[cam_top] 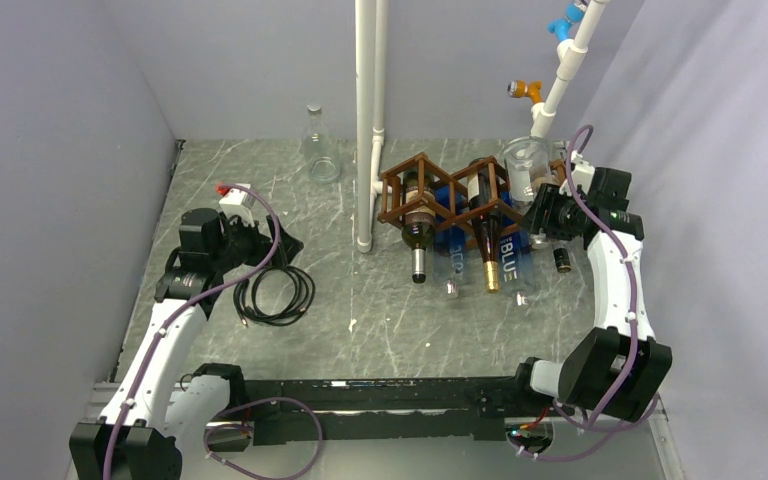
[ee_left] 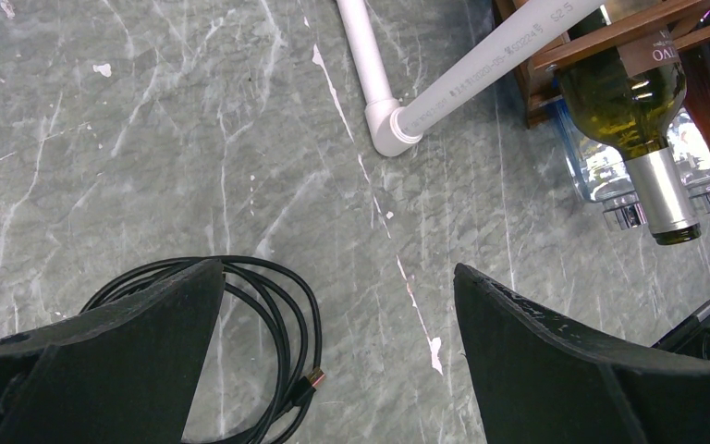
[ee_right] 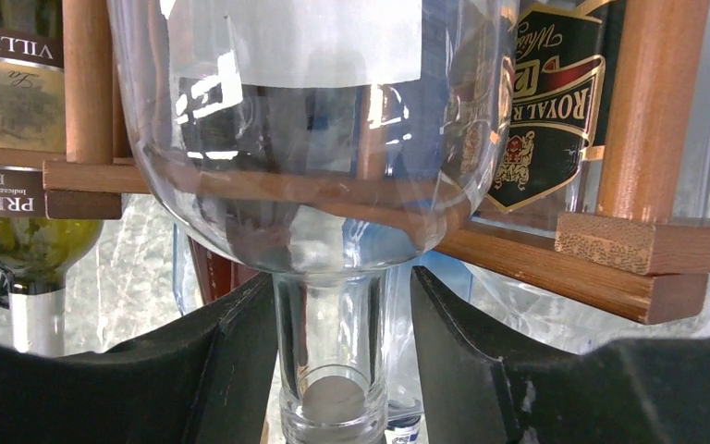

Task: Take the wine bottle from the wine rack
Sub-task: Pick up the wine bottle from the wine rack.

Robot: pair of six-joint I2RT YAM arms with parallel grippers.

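The brown wooden wine rack (cam_top: 450, 195) stands at the back of the table with several bottles in its cells. In the right wrist view a clear glass wine bottle (ee_right: 314, 139) with a white label lies in a cell of the wine rack (ee_right: 652, 240), neck towards me. My right gripper (ee_right: 342, 277) straddles that neck: the left finger touches the glass, while a narrow gap shows at the right finger (ee_right: 462, 351). In the top view the right gripper (cam_top: 545, 215) is at the rack's right end. My left gripper (ee_left: 337, 268) hangs open over bare table, far from the rack.
A white pipe (cam_top: 365, 130) stands just left of the rack. A coiled black cable (cam_top: 275, 295) lies under the left gripper. A clear flask (cam_top: 320, 150) stands at the back. Green (cam_top: 418, 240) and gold-capped (cam_top: 487, 260) bottles stick out of the rack's front.
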